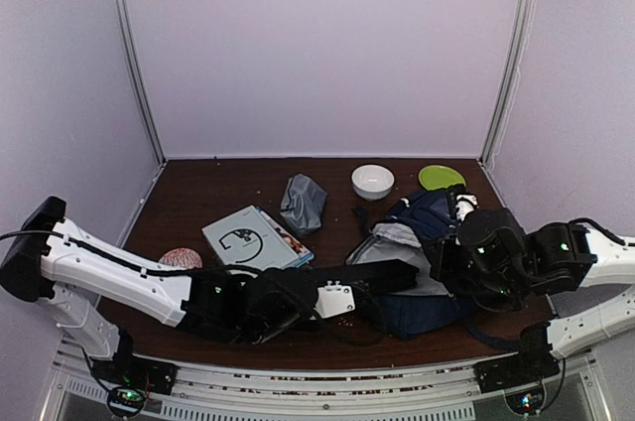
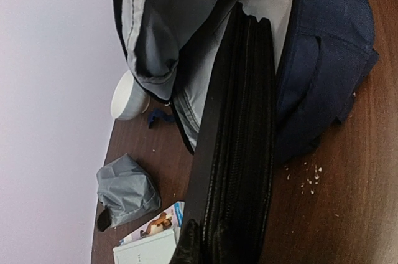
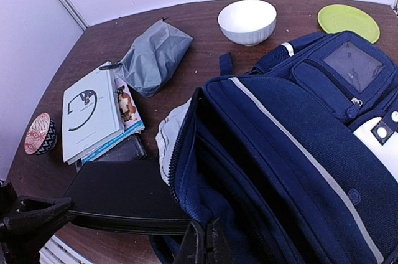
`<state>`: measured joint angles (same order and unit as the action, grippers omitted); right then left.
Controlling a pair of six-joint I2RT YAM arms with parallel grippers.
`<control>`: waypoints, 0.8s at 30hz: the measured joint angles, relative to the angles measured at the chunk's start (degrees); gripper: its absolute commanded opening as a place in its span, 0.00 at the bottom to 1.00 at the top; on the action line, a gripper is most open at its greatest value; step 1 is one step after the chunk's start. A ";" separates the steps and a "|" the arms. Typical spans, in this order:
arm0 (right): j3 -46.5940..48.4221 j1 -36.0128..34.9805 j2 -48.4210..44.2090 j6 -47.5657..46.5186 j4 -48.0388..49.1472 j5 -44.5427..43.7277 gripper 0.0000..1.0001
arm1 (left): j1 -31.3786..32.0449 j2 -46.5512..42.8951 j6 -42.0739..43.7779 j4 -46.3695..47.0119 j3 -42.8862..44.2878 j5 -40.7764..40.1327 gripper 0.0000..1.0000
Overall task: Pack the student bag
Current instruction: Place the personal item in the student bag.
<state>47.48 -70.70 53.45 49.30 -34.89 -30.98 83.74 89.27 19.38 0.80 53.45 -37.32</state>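
Note:
The navy student bag (image 1: 425,214) lies on its side at the table's right, its mouth facing left and showing grey lining (image 2: 155,21). A flat black zippered case (image 1: 377,277) reaches from my left gripper (image 1: 308,294) into that mouth. In the left wrist view the case (image 2: 239,139) runs up from the left gripper (image 2: 205,248), which is shut on its near end. My right gripper (image 3: 208,245) is shut on the navy rim of the bag (image 3: 280,152) beside the zip, holding the mouth up. The case (image 3: 118,198) enters just left of it.
A white bowl (image 1: 372,181) and a green plate (image 1: 441,177) stand at the back. A grey pouch (image 1: 303,203) and stacked books (image 1: 253,237) lie left of the bag, with a patterned cup (image 1: 181,259) further left. Crumbs (image 2: 308,180) dot the wood.

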 measured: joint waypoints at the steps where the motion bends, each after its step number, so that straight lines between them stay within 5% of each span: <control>1: -0.70 -0.11 -0.11 0.20 0.26 0.33 0.00 | 0.00 1.38 -0.48 0.31 0.52 0.15 0.19; 4: -2.12 -0.31 -0.61 0.44 0.92 0.92 0.00 | 0.00 2.93 -3.41 0.42 0.76 1.20 0.64; 7: -2.34 -0.33 -0.92 0.42 1.16 1.14 0.00 | 0.00 2.64 -7.21 0.04 1.27 1.73 0.81; 15: -2.34 -0.33 -1.05 -0.11 1.33 0.94 0.00 | 0.00 -2.40 -17.75 -6.08 1.84 1.81 0.98; 24: -3.10 -0.33 -1.92 -1.16 2.60 0.68 0.00 | -2.80 -14.95 -38.18 -15.78 2.99 6.08 0.98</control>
<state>44.38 -71.02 51.53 48.14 -32.29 -30.30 80.95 74.32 -18.81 -14.98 56.45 -31.24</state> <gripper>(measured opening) 0.006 0.978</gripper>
